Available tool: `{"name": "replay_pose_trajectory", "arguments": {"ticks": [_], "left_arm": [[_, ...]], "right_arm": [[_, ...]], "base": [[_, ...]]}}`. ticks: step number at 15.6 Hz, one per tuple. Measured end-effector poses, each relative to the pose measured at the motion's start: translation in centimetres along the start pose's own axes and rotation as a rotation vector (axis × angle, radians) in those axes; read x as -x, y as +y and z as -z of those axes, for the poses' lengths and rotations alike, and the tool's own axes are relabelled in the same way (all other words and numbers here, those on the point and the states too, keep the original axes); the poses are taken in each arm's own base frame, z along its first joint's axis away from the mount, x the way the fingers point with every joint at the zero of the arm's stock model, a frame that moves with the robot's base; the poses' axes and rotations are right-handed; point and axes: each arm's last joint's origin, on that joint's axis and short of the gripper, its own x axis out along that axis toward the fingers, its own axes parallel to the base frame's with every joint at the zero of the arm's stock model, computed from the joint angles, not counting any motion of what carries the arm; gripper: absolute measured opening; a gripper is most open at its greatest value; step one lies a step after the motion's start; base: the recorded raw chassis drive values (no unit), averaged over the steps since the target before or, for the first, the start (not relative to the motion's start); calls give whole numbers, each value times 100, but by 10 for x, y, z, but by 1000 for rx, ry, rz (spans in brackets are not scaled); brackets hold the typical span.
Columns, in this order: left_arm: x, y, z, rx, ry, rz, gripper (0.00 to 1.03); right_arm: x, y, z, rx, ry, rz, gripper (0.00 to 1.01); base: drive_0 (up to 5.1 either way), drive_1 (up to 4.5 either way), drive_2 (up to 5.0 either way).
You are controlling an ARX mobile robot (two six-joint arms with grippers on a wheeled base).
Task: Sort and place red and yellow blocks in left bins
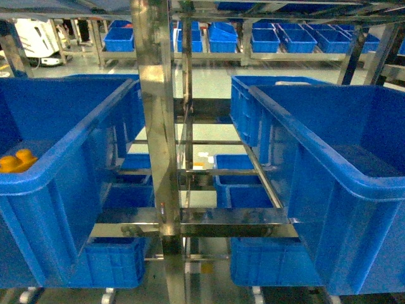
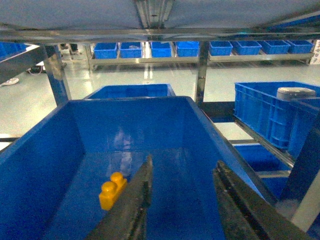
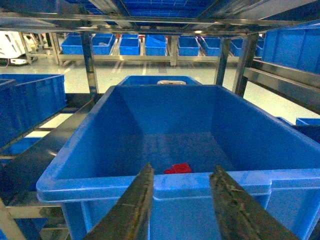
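Note:
A yellow block (image 2: 113, 190) with two studs lies on the floor of a deep blue bin (image 2: 75, 150); the head view shows the block (image 1: 17, 161) at the far left in the left bin (image 1: 69, 133). My left gripper (image 2: 184, 162) hangs open inside that bin, empty, its left finger just right of the block. A red block (image 3: 178, 168) lies on the floor of another blue bin (image 3: 210, 182). My right gripper (image 3: 182, 167) is open and empty, in front of that bin's near rim. Neither gripper shows in the head view.
A steel rack post (image 1: 155, 126) stands between the left bin and the right bin (image 1: 329, 126). More blue crates (image 1: 243, 183) sit on lower shelves, and a row of crates (image 1: 266, 39) lines the far racks. A white round object (image 2: 295, 93) rests in a crate to the right.

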Motion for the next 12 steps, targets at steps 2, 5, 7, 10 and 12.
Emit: {"name": "replay_pose_trajectory", "arguments": {"ticks": [2,5,7,10,12], "left_arm": [[3,-2,3,5,2,2,31],[12,-6,12,15,16,9,16],[45,-23,30,26,13,1,2],[60,-23,41,26,2,3,2],[65,-23,40,26,-3,4,2]], "right_arm": [[1,0,1,0,1,0,30],[5,0,4,0,2,0,15],[20,0,11,2,-26,0,2],[27,0,12,2,-20,0,2],[29,0,12,2,-20,0,2]], "base": [[0,0,0],[0,0,0],[0,0,0],[0,0,0],[0,0,0]]}}
